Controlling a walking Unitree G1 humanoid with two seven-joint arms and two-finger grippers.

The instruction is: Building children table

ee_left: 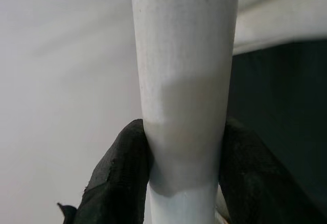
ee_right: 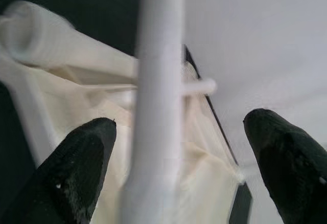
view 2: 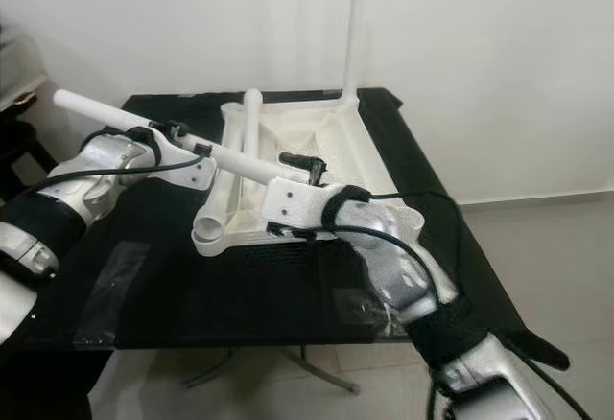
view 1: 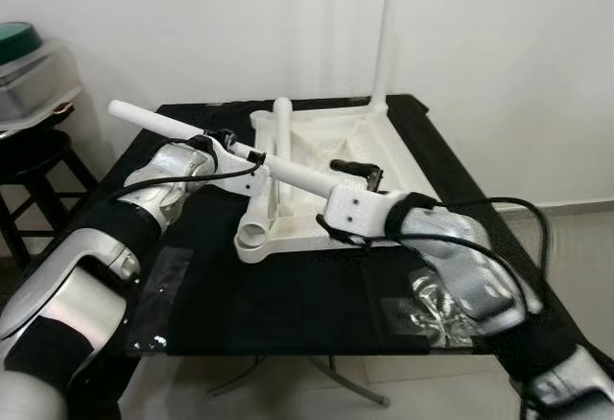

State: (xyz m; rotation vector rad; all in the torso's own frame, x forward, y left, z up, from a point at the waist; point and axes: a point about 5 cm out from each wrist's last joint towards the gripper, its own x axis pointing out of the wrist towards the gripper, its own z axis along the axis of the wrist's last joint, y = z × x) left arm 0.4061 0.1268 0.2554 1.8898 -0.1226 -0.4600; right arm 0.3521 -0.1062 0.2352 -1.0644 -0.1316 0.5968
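R tool fingers apart round white leg; L tool clamped on it over tabletop.

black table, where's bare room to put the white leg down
Free: the black table near edge, between both arms in front of the white tabletop, and a strip left of it. Crowded: the far right, where the tabletop sits, and around the leg in the left gripper.
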